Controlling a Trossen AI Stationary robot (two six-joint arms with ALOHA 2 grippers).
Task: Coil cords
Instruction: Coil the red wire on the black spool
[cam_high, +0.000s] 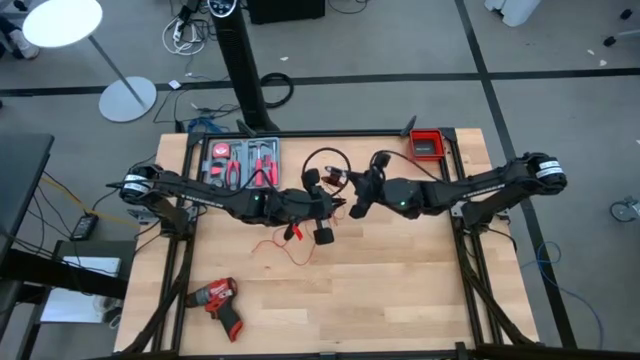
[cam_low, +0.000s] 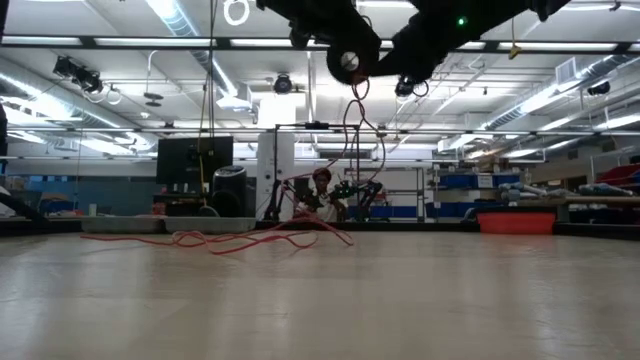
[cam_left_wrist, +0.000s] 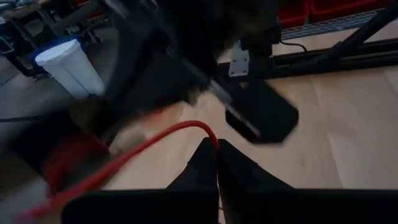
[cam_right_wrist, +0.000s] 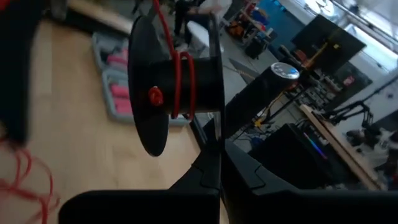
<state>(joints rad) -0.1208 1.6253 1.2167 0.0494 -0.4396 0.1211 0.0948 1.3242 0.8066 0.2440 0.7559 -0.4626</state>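
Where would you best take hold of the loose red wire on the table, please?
Grip the red wire on a flat stretch of its slack, coming down from above; it lies low on the table in loose curves, so a sideways approach would likely push it.

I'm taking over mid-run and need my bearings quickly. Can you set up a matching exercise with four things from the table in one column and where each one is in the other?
Things:
1. drill
2. red bin
3. tool tray
4. spool

Places:
A. far right corner of the table
B. lifted above the table at the right gripper, a few turns of red wire on it
C. near left part of the table
D. far edge, left of centre

Pairs: 1-C, 2-A, 3-D, 4-B
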